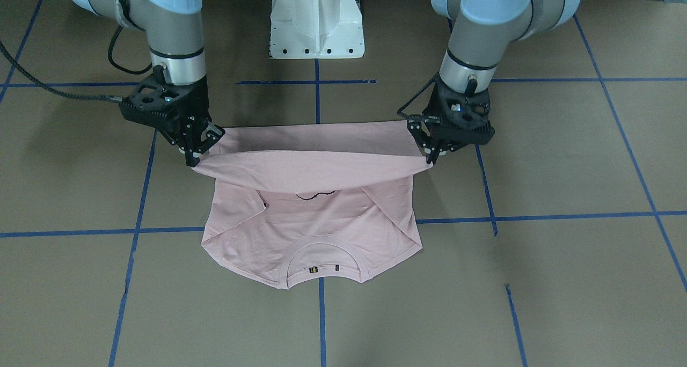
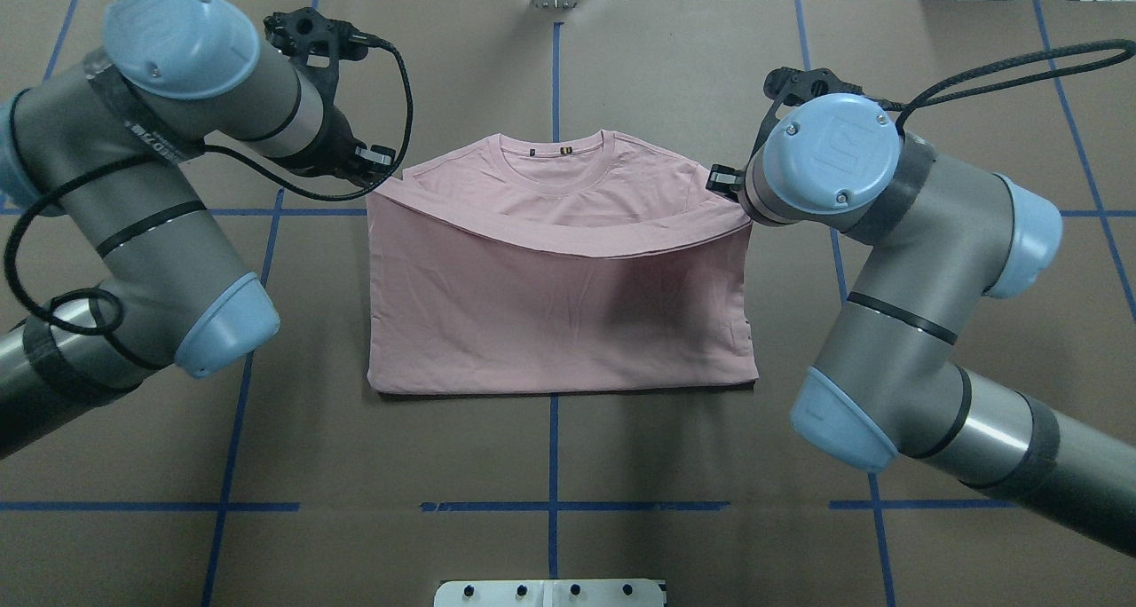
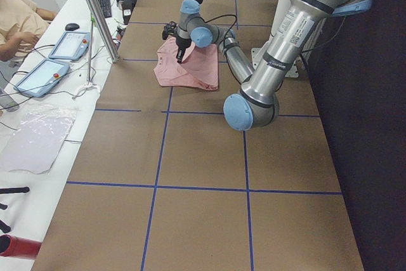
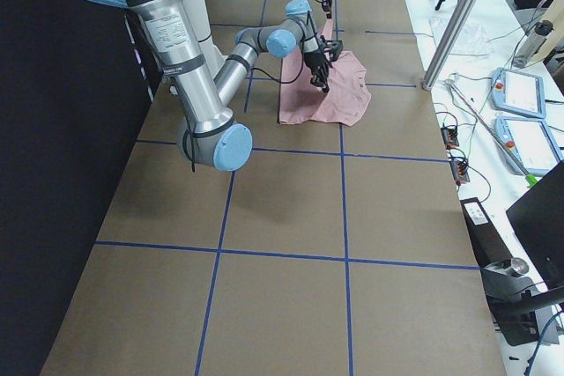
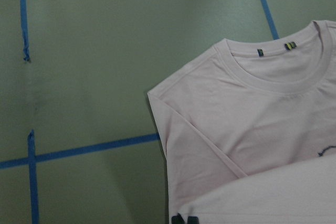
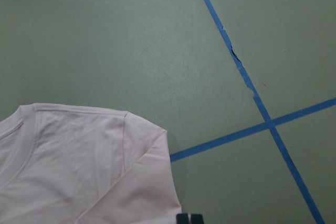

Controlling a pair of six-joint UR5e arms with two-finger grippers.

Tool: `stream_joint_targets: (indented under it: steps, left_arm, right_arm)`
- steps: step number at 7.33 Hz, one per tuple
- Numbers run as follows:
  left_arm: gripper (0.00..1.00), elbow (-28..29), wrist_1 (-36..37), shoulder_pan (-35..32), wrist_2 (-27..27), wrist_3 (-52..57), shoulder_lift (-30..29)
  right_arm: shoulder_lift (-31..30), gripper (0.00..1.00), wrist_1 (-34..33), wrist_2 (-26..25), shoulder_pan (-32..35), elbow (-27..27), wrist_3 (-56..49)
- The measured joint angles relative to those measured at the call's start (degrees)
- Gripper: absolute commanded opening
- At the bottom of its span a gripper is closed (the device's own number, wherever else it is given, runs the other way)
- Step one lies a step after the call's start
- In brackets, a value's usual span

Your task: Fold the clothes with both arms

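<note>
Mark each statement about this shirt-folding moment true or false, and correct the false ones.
1. The black two-finger left gripper and the black two-finger right gripper each pinch an end of the lifted edge of the pale pink short-sleeved T-shirt. True.
2. The ribbed round collar is covered by the folded layer. False: it lies bare on the brown table, beyond the lifted edge.
3. The lifted edge sags in the middle between the grippers. True.
4. The sleeves lie spread out sideways. False: they are folded inward over the shirt's body.
</note>
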Motion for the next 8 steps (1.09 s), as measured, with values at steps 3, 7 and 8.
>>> stream_joint_targets:
  steps: [3,7,8]
  left_arm:
    - [0.00,11.8,-8.7,-0.6,2.1,0.3,-2.9]
    - [1.00,24.7,-17.1,-0.5,5.1,1.7,-5.8]
    - [1.00,25.0,-18.4,-0.5,5.2,2.5,-5.5]
  right_arm:
    - [3.0,0.00,9.8,0.0,2.3,-13.7,-1.0]
    - [5.9,1.00,18.8,-0.4,3.1,-26.5,-1.6]
    - [6.5,1.00,19.7,-0.6,3.2,-27.8,-2.2]
